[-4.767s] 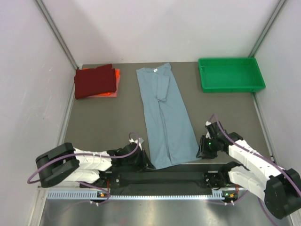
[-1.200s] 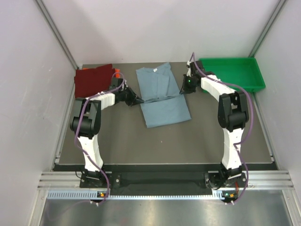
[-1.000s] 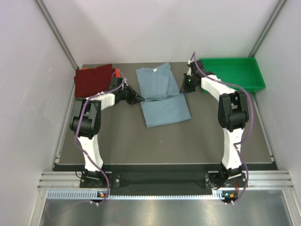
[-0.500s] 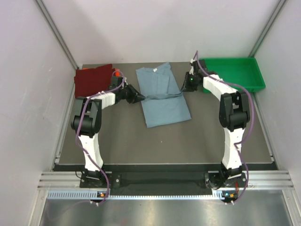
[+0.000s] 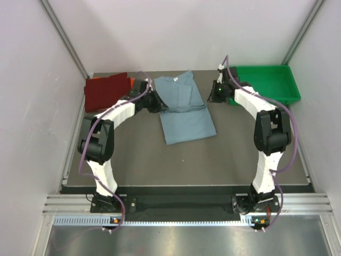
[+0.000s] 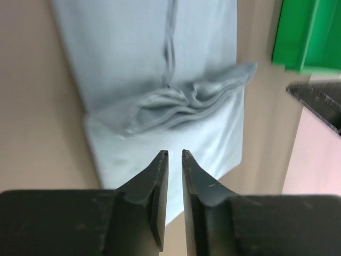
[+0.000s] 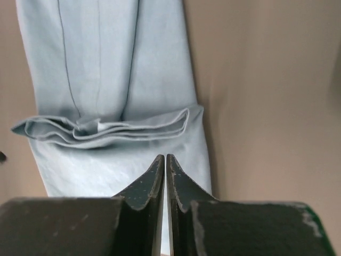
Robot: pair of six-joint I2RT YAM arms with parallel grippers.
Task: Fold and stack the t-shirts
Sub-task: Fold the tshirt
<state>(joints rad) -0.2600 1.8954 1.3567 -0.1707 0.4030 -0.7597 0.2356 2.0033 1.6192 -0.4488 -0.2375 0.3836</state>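
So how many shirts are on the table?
3: a grey-blue shirt in the middle, a dark red shirt far left, an orange shirt peeking out beneath it. Others may be hidden.

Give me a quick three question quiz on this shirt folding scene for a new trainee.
1. True or false: the grey-blue t-shirt lies inside the green tray.
2. What lies under the dark red t-shirt? A) the orange t-shirt B) the green tray C) the grey-blue t-shirt
3. Does the left gripper or the right gripper hold any cloth?
Key: 1 false; 2 A; 3 neither, nothing sits between either pair of fingers.
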